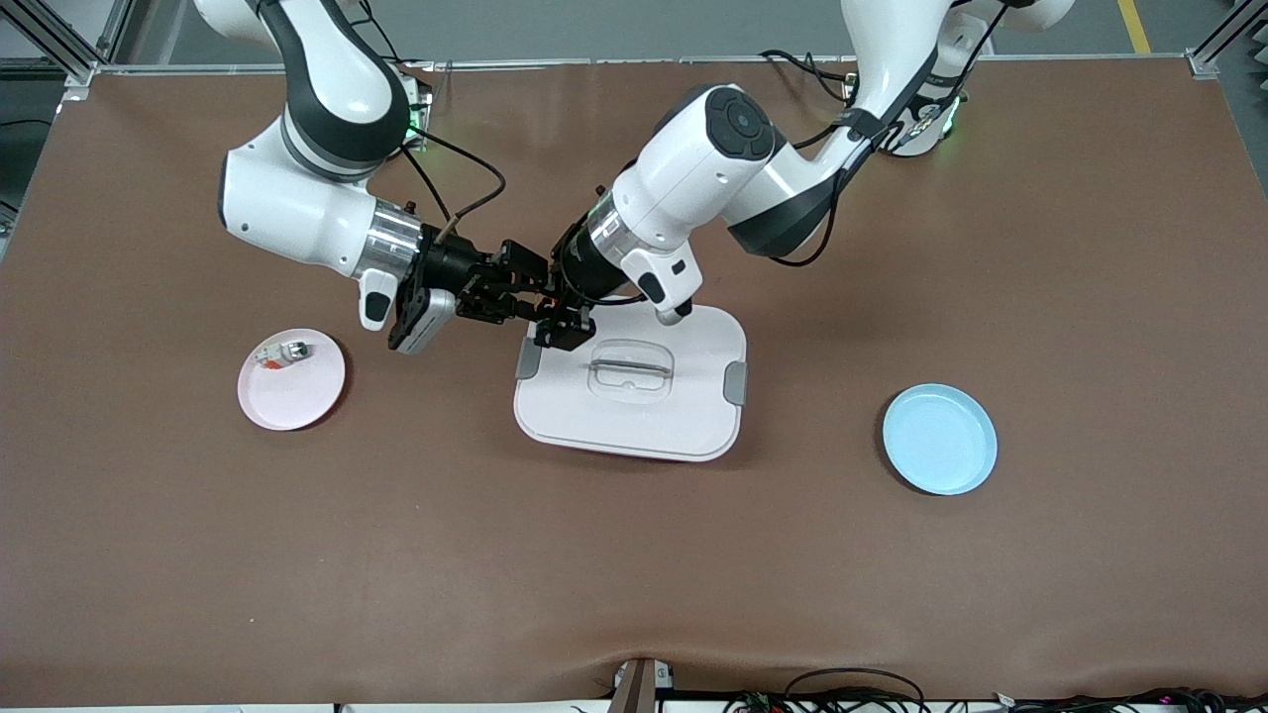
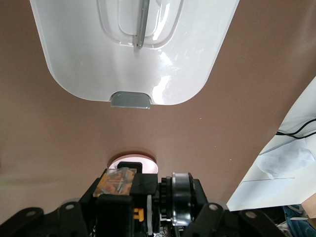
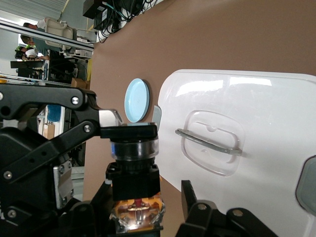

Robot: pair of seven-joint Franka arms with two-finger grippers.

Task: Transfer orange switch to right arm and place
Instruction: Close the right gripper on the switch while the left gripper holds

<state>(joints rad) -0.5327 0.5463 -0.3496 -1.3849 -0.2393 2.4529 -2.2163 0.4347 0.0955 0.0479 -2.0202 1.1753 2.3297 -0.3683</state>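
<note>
The orange switch [image 1: 540, 300] hangs in the air over the table, just off the white lid's edge, between both grippers. My left gripper [image 1: 551, 319] is shut on its silver-ringed cap end [image 3: 133, 147]. The switch's black body [image 3: 133, 180] and clear orange block [image 3: 138, 212] point into my right gripper [image 1: 520, 292], which is open around that end. One right finger [image 3: 190, 197] stands clearly apart from the block; the other is hidden beside it. In the left wrist view the switch [image 2: 143, 190] fills the lower middle.
A white lid [image 1: 614, 416] with a grey handle and grey side clips lies mid-table under the left wrist. A pink plate [image 1: 297, 396] holding a small white-silver part [image 1: 280, 353] sits toward the right arm's end. A blue plate [image 1: 939, 439] sits toward the left arm's end.
</note>
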